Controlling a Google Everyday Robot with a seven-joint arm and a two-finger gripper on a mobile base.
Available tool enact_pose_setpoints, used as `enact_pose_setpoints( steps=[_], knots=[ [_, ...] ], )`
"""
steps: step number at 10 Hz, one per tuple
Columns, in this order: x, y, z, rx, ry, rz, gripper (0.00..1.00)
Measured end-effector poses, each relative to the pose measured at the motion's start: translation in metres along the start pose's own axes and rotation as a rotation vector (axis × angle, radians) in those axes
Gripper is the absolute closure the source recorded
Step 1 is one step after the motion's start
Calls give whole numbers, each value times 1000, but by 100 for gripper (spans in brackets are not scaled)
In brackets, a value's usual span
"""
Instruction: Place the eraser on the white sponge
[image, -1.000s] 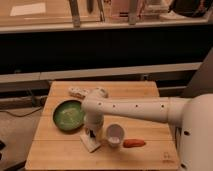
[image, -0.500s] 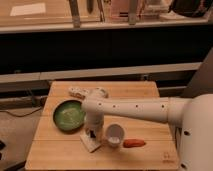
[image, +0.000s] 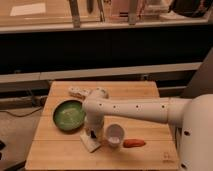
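Comparing shots, we saw the gripper (image: 92, 132) hadn't budged at the sponge (image: 89, 145); open or closed we couldn't tell, drop probably pending.

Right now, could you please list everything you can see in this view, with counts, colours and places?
table: one, light wood, centre of view
plate: one, green, left side of the table
packet: one, whitish, back left of the table
cup: one, white, front centre
carrot-shaped object: one, orange, lying just right of the cup
white sponge: one, off-white, front, left of the cup
arm: one, white, reaching in from the right
gripper: one, down over the white sponge
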Motion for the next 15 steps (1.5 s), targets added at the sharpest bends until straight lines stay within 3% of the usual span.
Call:
enact_pose_setpoints(
  steps=[4, 7, 9, 15],
  knots=[
    [0, 1, -1, -5, 6, -8, 94],
    [0, 4, -1, -15, 12, -17, 88],
    [0, 4, -1, -15, 13, -19, 94],
    [-1, 6, -1, -26, 20, -31, 94]
  ],
)
